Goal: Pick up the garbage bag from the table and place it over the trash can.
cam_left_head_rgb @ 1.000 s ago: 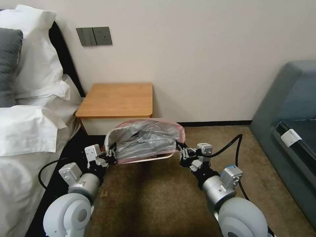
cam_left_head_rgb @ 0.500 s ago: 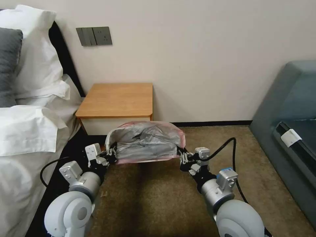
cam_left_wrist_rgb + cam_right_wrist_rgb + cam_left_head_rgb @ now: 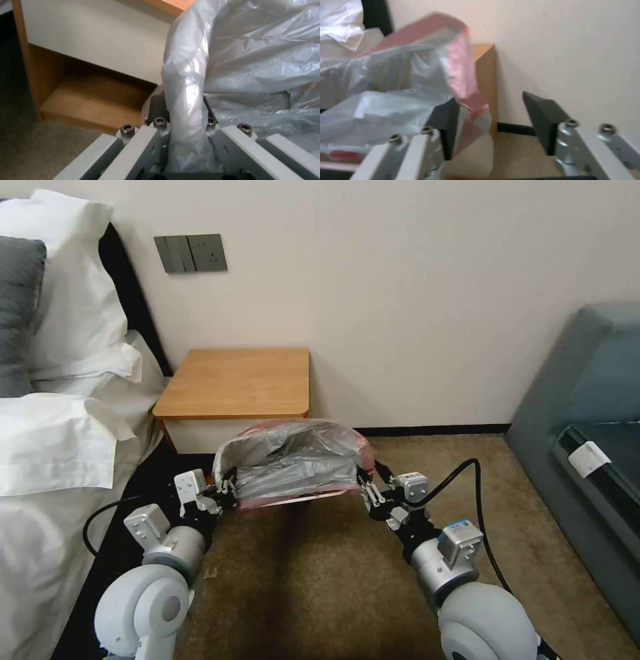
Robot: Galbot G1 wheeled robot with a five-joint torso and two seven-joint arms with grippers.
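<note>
Look first at the left gripper (image 3: 186, 140): its two dark pads are closed tight on a gathered fold of the thin, crinkly, translucent grey plastic garbage bag (image 3: 253, 57), which rises out from between them. In the head view you find this gripper (image 3: 225, 493) at the bag's left edge, low in front of the nightstand.

Next check the right gripper (image 3: 493, 125). Its dark fingers (image 3: 543, 117) stand wide apart. The pink-rimmed edge of the bag lies along the inner face of one pad; the pads are not closed on it, so this gripper holds nothing. In the head view you see it (image 3: 365, 492) just beside the bag's right edge.

The bag (image 3: 293, 463) hangs spread between the two grippers with its mouth open, draped over the cream-beige plastic trash can (image 3: 313, 498), of which you can make out a strip of pale rolled rim under the bag's near edge. Whether the bag is seated all round the rim you cannot tell.

Behind the bin stands the small square table (image 3: 240, 380) with its orange-brown wooden top bare, a white drawer front and a lower wooden shelf. The bin sits on brown carpet (image 3: 320, 580), between a white-sheeted bed (image 3: 53, 447) and a grey-blue sofa (image 3: 587, 400)
</note>
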